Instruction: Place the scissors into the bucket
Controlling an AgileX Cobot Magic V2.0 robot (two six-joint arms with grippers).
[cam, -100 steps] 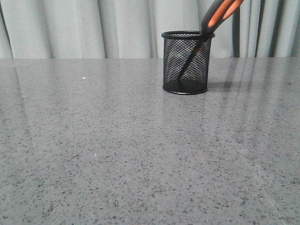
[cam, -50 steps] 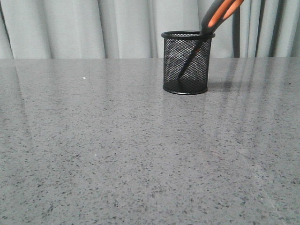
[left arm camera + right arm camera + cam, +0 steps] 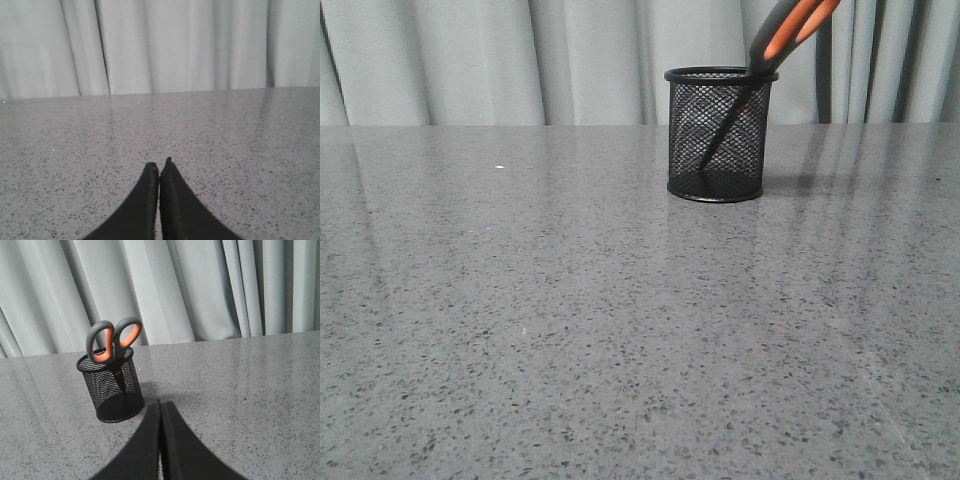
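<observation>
The black wire-mesh bucket [image 3: 718,133] stands upright on the grey speckled table, at the back right of centre in the front view. The scissors [image 3: 785,32] stand inside it, blades down, leaning to the right, with the grey and orange handles above the rim. The right wrist view shows the bucket [image 3: 111,386] with the scissors' handles [image 3: 112,340] sticking out. My right gripper [image 3: 160,402] is shut and empty. My left gripper [image 3: 159,164] is shut and empty over bare table. Neither gripper shows in the front view.
The grey speckled table [image 3: 570,320] runs back to a pale pleated curtain [image 3: 520,60]. Nothing else stands on the table in any view.
</observation>
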